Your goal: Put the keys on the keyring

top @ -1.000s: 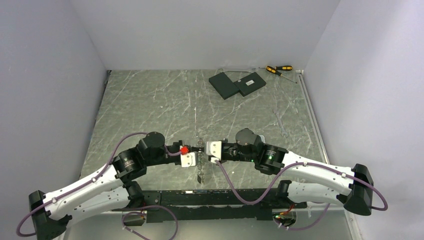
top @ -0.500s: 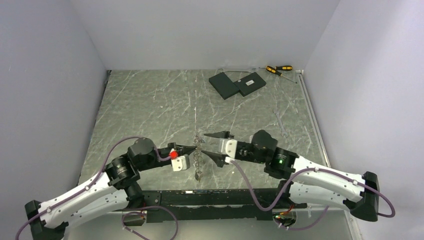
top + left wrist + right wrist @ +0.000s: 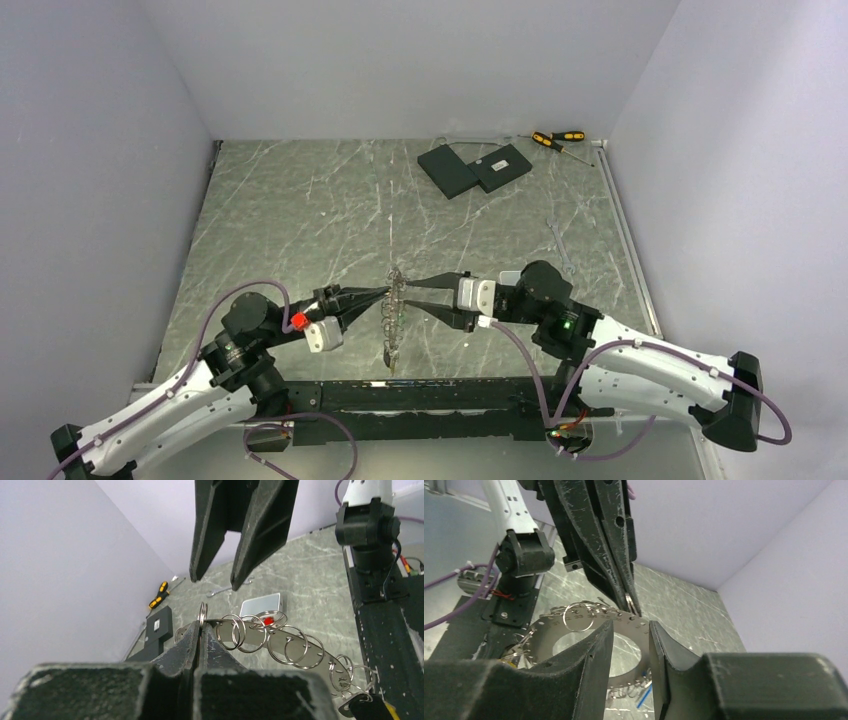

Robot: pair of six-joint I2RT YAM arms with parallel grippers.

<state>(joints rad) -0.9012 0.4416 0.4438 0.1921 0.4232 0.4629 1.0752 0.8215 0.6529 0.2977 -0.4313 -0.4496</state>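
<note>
The keyring (image 3: 393, 312) is a flat grey metal ring with holes along its rim and several small wire split rings. It hangs on edge between my grippers. My left gripper (image 3: 383, 294) is shut on one split ring (image 3: 202, 616) at the keyring's rim (image 3: 300, 647). My right gripper (image 3: 415, 296) is open, its fingertips (image 3: 606, 630) just short of the keyring's plate (image 3: 549, 632), apart from it. A dark key head (image 3: 362, 707) hangs at the keyring's low end. A blue key (image 3: 642, 698) shows under the plate. Other keys are hidden.
Two flat black slabs (image 3: 473, 168) lie at the back, with two yellow-and-black screwdrivers (image 3: 557, 139) behind them. A small wrench (image 3: 560, 247) lies right of centre. Walls close in on three sides. The black base rail (image 3: 430, 395) runs along the near edge.
My right gripper opened and drew back to the right, then came in again toward the keyring. My left arm pulled back to the left and kept hold of the keyring, which now hangs higher.
</note>
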